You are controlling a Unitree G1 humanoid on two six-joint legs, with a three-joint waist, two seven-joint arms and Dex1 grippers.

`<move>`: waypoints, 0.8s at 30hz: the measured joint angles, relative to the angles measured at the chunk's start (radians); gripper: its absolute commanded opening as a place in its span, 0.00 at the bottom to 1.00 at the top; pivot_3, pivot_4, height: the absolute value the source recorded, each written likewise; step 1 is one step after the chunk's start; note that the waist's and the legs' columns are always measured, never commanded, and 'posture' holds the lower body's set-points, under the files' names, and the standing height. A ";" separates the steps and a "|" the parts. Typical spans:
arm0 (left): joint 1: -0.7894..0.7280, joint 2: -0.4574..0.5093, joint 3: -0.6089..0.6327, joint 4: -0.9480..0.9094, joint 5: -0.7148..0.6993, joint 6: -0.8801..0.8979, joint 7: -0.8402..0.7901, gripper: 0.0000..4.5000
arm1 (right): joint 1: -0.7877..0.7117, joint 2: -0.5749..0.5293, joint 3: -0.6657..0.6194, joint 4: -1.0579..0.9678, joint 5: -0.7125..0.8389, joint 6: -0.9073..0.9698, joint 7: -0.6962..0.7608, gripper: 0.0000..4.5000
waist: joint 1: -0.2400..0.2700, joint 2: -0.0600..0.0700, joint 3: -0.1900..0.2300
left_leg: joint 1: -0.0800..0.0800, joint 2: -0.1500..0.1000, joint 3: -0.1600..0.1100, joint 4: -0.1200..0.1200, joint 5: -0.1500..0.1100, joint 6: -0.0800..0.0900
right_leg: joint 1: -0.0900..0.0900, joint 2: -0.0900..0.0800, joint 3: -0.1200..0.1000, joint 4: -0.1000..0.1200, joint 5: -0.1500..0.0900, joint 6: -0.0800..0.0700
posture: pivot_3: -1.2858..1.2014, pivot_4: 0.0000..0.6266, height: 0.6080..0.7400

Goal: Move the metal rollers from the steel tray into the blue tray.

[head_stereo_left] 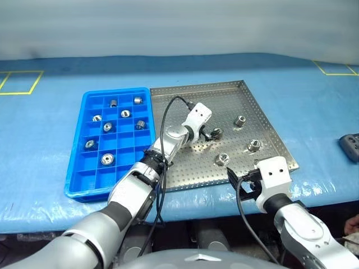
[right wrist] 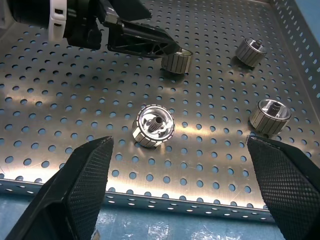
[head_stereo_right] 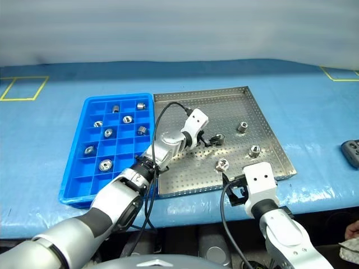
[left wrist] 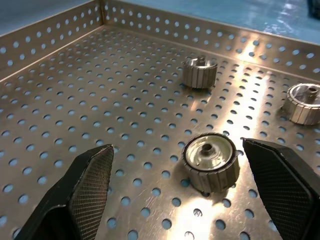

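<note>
The left hand [head_stereo_left: 211,134] is wide open around a roller [head_stereo_left: 216,133] in the steel tray [head_stereo_left: 185,168]. The right hand [right wrist: 180,195] is wide open too, holding nothing.

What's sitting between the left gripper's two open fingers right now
One metal roller stands on the steel tray between the left gripper fingers, untouched, in the left wrist view.

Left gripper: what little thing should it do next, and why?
Probably ease forward a little and then close. The left gripper is open, low over the steel tray, and one metal roller sits between its fingers, not yet held. It needs gripping before it can go to the blue tray.
</note>
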State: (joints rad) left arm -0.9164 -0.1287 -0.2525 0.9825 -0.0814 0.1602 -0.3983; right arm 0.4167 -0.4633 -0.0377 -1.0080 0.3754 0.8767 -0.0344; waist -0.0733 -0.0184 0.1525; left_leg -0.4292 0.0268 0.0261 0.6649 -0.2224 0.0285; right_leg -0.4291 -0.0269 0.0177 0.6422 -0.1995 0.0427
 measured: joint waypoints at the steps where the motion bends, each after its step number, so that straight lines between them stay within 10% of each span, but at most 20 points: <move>1: -0.005 -0.001 0.014 0.022 -0.004 -0.011 0.005 1.00 | 0.000 -0.005 0.005 0.000 0.008 -0.003 -0.013 1.00 | 0.000 0.000 0.000 | 0.000 0.000 0.000 0.000 0.000 0.000 | 0.000 0.000 0.000 0.000 0.000 0.000 | 0.42 0.24 1.00; 8: -0.007 -0.001 0.018 -0.013 -0.020 -0.021 -0.088 1.00 | 0.009 -0.051 0.020 0.000 0.061 -0.043 -0.079 1.00 | -0.007 0.000 0.000 | -0.001 0.000 0.001 0.000 0.000 0.000 | -0.001 0.000 0.001 0.000 0.000 0.000 | 0.42 0.24 1.00; 24: 0.190 0.206 -0.085 -0.940 -0.125 0.533 -0.314 1.00 | -0.056 -0.091 0.041 -0.001 0.151 -0.020 -0.135 1.00 | -0.008 0.002 -0.001 | 0.003 0.003 0.003 0.000 0.000 0.001 | 0.001 -0.001 0.005 0.001 0.001 0.001 | 0.47 0.24 1.00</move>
State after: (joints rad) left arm -0.7265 0.0774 -0.3377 0.0422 -0.2060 0.6931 -0.7120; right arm 0.3602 -0.5541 0.0035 -1.0086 0.5264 0.8566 -0.1697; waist -0.0815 -0.0169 0.1515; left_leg -0.4262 0.0295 0.0288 0.6648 -0.2220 0.0299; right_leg -0.4281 -0.0279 0.0230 0.6431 -0.1987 0.0439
